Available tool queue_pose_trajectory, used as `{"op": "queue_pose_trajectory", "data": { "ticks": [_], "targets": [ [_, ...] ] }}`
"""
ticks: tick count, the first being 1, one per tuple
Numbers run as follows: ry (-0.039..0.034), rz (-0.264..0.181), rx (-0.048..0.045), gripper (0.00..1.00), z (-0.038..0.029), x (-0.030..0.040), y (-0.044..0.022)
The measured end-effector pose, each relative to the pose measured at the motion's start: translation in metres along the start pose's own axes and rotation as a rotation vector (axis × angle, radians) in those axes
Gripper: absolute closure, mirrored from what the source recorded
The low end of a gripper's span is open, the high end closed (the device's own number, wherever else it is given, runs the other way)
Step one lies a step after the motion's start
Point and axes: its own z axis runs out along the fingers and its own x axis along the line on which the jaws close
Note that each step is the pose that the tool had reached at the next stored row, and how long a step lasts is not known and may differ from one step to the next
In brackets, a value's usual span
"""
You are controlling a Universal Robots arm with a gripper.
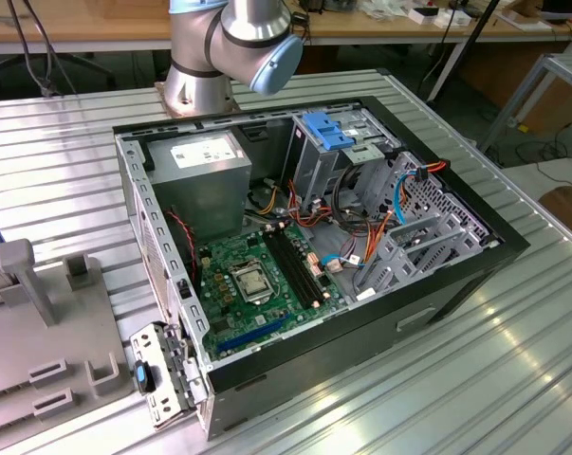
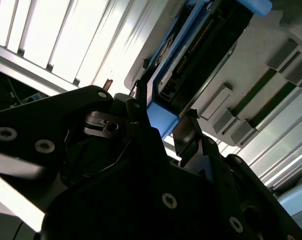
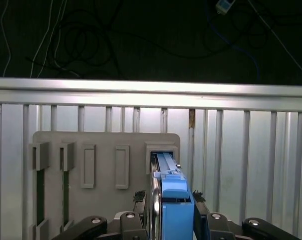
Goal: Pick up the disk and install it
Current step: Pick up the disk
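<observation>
The gripper (image 3: 169, 200) straddles the disk (image 3: 175, 212), which stands on edge in a slot of the grey holder (image 3: 105, 142), probably so its sides can be grasped. Whether it is clamped cannot be told. Farther off, the open computer case (image 1: 342, 351) lies sideways, exposing its drive bay (image 1: 323, 161).

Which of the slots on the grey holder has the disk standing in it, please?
The end slot of the row, wider than the rest: the blue-framed disk stands on edge in it; the others hold nothing blue.
</observation>
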Motion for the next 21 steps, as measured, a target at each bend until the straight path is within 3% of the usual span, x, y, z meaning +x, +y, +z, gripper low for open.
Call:
{"op": "queue_pose_trajectory", "data": {
  "ticks": [4,8,19,20,21],
  "targets": [
    [0.0001,0.000,-0.0002,0.53,0.0000,0.0001,-0.0002],
    [0.0002,0.000,-0.0004,0.63,0.0000,0.0001,-0.0003],
    [0.0001,0.000,-0.0002,0.63,0.0003,0.0001,-0.0003],
    [0.0001,0.000,-0.0001,0.63,-0.0043,0.0001,-0.0004],
    [0.0001,0.000,-0.0002,0.63,-0.0047,0.0001,-0.0004]
  ]
}}
